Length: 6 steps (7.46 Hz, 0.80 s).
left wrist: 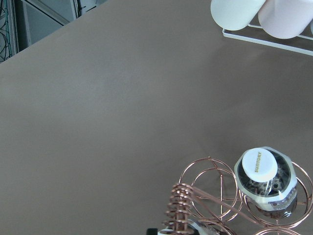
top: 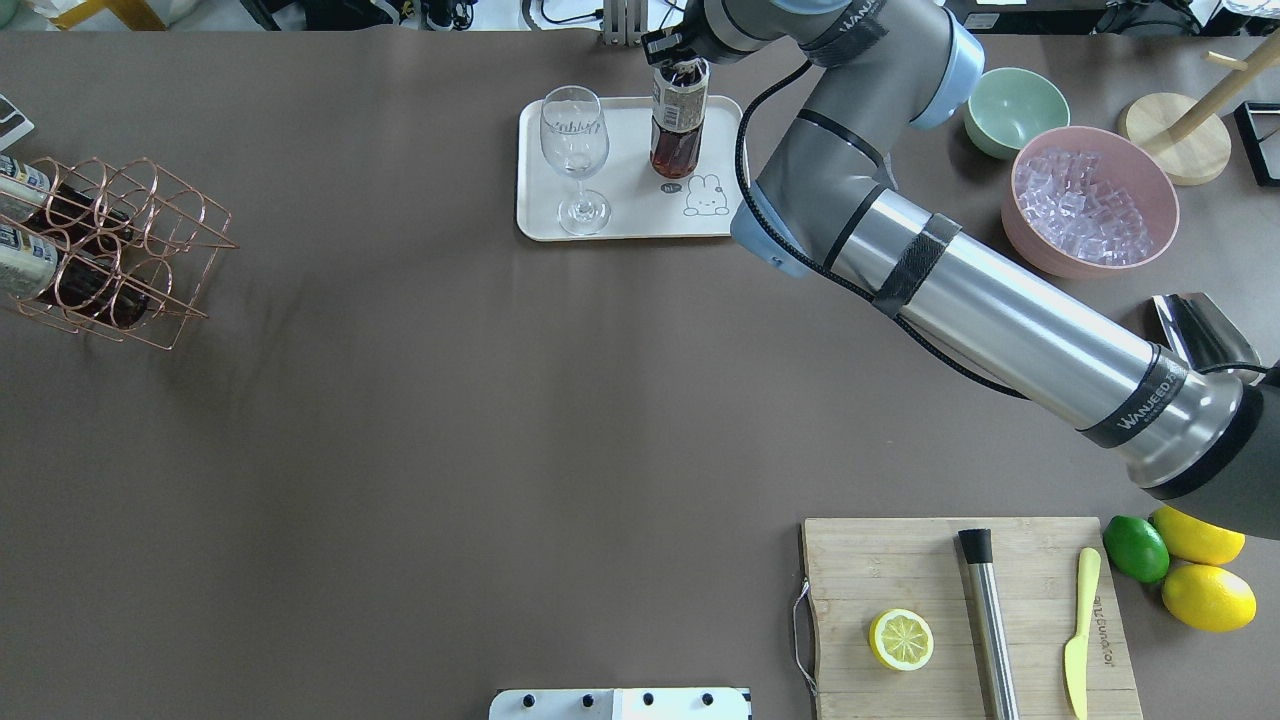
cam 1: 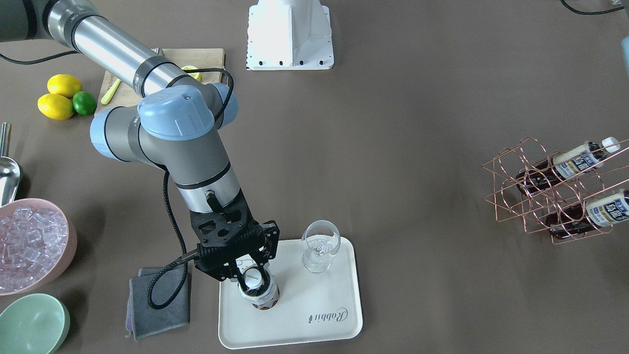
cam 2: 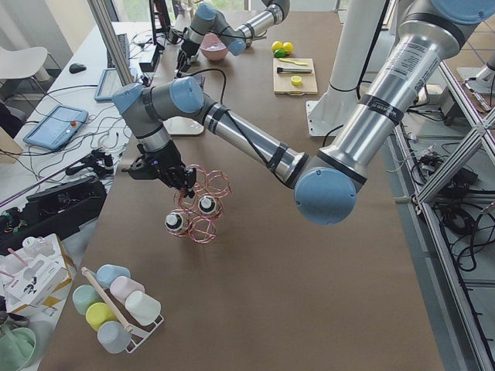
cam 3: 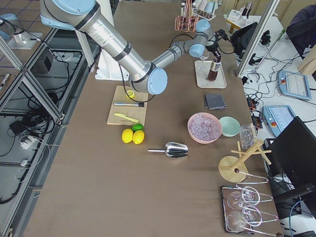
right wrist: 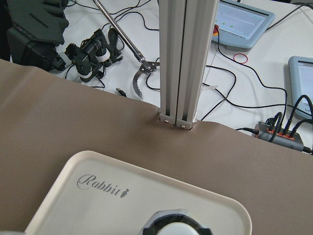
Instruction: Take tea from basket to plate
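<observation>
Right gripper (cam 1: 253, 276) clasping tea (cam 1: 266, 296) on plate (cam 1: 319, 322), 2 bottles (cam 1: 579, 161) in basket (cam 1: 511, 164)

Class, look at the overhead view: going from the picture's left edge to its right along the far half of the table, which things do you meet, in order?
basket → wine glass → tea bottle → pink bowl of ice

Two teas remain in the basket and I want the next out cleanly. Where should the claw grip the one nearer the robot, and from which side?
I'd grip the nearer bottle at the neck under its white cap, coming from the table's end on the robot's left: it lies tilted, only that end clear of the basket rings.
</observation>
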### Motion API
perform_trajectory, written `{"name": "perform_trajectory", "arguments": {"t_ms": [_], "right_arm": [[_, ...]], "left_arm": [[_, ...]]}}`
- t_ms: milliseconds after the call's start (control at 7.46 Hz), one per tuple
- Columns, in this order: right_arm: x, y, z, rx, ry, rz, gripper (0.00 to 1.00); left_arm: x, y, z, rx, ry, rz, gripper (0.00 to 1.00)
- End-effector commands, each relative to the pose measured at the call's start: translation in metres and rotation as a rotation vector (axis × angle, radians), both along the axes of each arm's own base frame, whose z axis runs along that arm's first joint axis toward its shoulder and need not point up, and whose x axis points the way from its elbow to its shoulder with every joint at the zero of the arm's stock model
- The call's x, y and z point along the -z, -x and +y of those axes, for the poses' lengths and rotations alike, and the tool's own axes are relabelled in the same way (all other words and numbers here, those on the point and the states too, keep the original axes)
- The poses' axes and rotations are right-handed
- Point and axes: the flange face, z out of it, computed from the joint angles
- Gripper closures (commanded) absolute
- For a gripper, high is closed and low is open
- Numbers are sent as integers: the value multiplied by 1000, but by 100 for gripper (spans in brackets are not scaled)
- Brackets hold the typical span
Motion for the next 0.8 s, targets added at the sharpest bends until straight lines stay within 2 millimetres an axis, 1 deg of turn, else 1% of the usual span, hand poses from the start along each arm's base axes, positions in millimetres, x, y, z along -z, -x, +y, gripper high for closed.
{"name": "perform_trajectory", "arguments": {"t_ms": [0,134,268,402,536,670], "right_arm": [[1,0,0,-4,8,-8,93],[1,0,0,-5,10,-10,71],[3,0,0,-7,11,-13,52],[3,0,0,-8,13,-14,39],[3,0,0,-9,14,-15,32],[3,0,1,-9,16,-18,20]], "left_arm": [[-2,3,-23,3,8,-19,100],[1,6,-26,9,5,-19,100],[7,7,-29,10,-4,-24,100],[14,6,-32,11,-11,-25,100],[16,6,-33,11,-15,-25,100],[22,7,-35,12,-22,-25,100]]}}
